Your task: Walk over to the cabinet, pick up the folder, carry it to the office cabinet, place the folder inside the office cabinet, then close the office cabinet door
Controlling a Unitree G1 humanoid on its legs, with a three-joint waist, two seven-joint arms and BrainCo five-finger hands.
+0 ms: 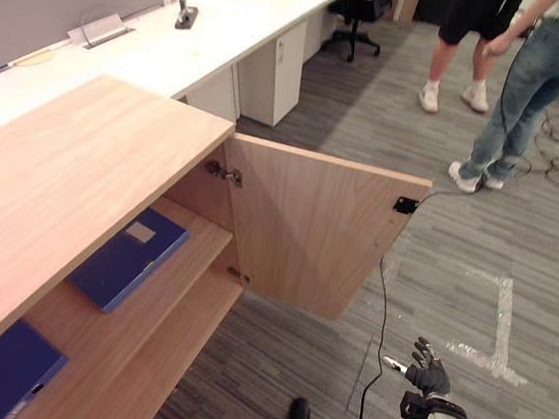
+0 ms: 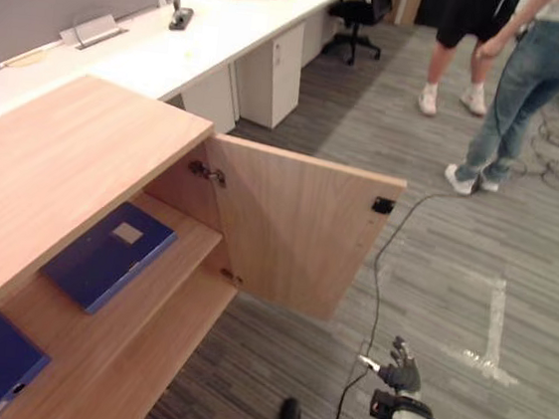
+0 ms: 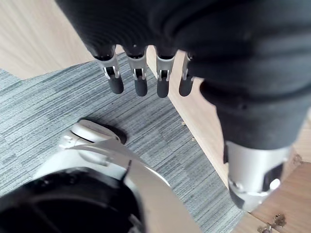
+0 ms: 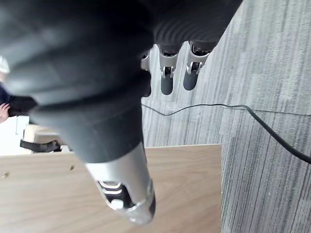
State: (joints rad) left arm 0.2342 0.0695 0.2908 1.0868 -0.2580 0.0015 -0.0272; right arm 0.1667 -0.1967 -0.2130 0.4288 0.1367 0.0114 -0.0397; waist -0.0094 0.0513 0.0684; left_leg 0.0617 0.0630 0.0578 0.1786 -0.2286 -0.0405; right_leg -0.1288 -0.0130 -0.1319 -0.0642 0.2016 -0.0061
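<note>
The wooden office cabinet [image 1: 63,177] stands at my left with its door [image 1: 308,228] swung wide open toward the floor space. A blue folder [image 1: 129,257] lies flat on the upper shelf inside. A second blue folder [image 1: 2,371] lies lower down, near the front left. My right hand [image 1: 430,370] hangs low at the lower right, well clear of the door, with relaxed fingers [image 4: 166,80] that hold nothing. My left hand [image 3: 140,82] hangs over the carpet beside the cabinet's wood, its fingers straight and empty.
Two people [image 1: 532,86] stand on the grey carpet at the far right. A long white desk [image 1: 177,39] with pedestals runs behind the cabinet, and a black office chair [image 1: 360,13] stands at its end. White tape [image 1: 501,323] marks the floor to the right.
</note>
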